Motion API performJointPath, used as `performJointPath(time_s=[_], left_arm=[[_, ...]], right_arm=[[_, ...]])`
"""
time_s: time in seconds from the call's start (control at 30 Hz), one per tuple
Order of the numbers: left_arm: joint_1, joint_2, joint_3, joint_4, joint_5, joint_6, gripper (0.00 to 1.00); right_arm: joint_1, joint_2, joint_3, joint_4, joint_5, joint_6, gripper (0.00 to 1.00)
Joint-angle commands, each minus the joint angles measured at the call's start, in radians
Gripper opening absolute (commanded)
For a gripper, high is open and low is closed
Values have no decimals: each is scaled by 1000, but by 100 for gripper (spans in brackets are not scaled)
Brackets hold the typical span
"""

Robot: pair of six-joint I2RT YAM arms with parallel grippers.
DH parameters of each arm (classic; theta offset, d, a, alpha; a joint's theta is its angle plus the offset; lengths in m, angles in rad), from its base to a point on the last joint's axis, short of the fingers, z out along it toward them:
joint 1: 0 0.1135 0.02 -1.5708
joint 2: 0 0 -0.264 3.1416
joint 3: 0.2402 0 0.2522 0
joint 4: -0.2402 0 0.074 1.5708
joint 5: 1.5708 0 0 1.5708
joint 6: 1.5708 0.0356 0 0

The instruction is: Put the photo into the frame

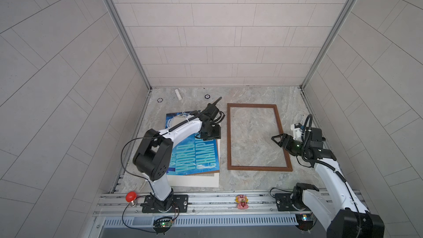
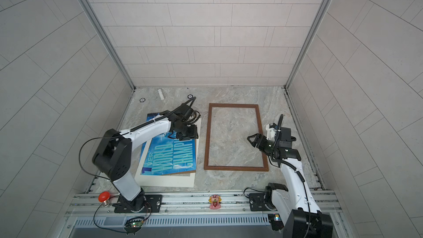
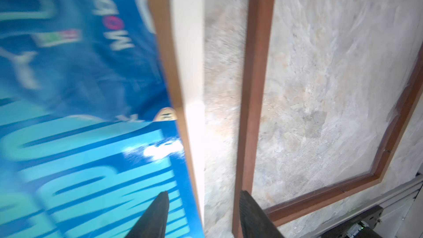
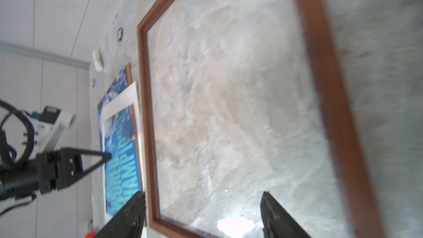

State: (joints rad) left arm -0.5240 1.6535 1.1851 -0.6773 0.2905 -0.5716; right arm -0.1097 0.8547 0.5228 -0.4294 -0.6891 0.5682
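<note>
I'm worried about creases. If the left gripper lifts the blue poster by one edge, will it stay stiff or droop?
Likely droops: the photo looks like a thin sheet lying flat, no thickness visible at its edge. Probably light for its size, so a push may slide it. Being large, one edge grip would leave most unsupported.

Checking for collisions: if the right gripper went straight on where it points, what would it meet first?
Probably the marble tabletop inside the thin dark brown wooden frame; the right gripper aims there, depth unclear.
</note>
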Motion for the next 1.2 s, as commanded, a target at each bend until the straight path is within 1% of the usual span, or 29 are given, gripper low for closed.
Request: performJointPath(time_s=[0.0,0.1,0.2,0.3,0.4,0.5,0.67,0.73,0.8,0.87,1.0,1.07,1.17], left_arm=[[4,-121,-95,-75,-70,-2,52],[15,-206,-194,-70,-106,-25,49],[43,-264,-280,-44,-99,-51,46],[48,-310,-357,2,-86,-90,42],[47,-342,-421,44,-45,-125,38],[47,-389,-470,45,-44,-147,37],[29,-456,-523,37,-42,-206,37],[-13,-467,-537,28,-36,-235,37],[-85,-473,-542,11,-77,-269,39],[-133,-470,-552,6,-95,-304,39],[-244,-502,-589,-2,-137,-403,37],[-276,-523,-601,-15,-158,-432,35],[-279,-550,-611,-57,-205,-439,32]], right_arm=[[190,-50,-21,52,80,171,74],[420,-45,-15,156,217,268,74],[622,43,28,245,292,331,71],[777,197,127,274,312,356,70],[871,346,209,294,273,371,70],[950,445,237,349,283,398,69],[1033,541,237,432,286,446,69],[1064,558,226,441,290,456,71],[1092,576,212,448,289,471,72],[1110,586,191,469,282,500,74],[1152,583,177,476,281,551,76],[1156,588,177,485,256,574,77],[1160,604,169,507,228,619,78]])
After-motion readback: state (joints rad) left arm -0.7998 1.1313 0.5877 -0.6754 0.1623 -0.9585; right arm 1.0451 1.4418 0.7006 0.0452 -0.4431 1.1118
